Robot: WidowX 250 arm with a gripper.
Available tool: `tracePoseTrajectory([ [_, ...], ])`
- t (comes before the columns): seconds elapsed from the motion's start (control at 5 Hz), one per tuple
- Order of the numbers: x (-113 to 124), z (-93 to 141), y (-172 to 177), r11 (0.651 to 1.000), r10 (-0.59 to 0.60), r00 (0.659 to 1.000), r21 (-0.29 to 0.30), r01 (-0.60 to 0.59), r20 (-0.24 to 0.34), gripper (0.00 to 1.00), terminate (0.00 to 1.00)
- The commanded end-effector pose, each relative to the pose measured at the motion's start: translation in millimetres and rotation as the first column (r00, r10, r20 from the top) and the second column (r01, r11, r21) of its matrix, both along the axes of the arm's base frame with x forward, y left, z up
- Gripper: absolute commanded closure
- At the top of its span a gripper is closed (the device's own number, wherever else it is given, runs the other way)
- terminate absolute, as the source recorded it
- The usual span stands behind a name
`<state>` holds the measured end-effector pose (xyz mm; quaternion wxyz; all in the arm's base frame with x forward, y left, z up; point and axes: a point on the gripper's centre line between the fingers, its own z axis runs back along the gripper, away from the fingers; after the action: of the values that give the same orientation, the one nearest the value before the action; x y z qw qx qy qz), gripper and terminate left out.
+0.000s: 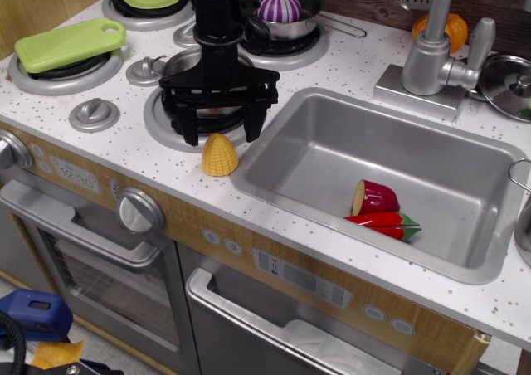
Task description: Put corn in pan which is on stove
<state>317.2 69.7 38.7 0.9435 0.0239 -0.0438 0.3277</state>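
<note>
The yellow ribbed corn [220,155] stands on the white speckled stove top [124,155], at the front edge of the near burner ring and just left of the sink. The small steel pan [192,61] sits on that burner, mostly hidden behind my arm. My black gripper [221,133] is open, its fingers pointing down and spread wide, hovering just above and behind the corn, one finger on each side of it. It holds nothing.
A steel sink [390,176] to the right holds red toy vegetables [377,209]. A green cutting board [68,43] lies on the left burner. A long-handled pan with a purple vegetable [280,7] sits at the back. The faucet [431,51] stands behind the sink.
</note>
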Motion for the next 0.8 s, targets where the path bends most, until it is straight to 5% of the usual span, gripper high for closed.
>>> tracePoseTrajectory([
  [0.0,1,1,10,0.999,0.029,0.998,-0.018,-0.028,0.053,0.00,0.00],
  [0.4,-3,-15,15,0.989,0.132,0.988,-0.072,-0.126,0.082,0.00,0.00],
  [0.6,-4,-17,15,0.968,0.211,0.974,-0.155,-0.197,0.086,1.00,0.00],
])
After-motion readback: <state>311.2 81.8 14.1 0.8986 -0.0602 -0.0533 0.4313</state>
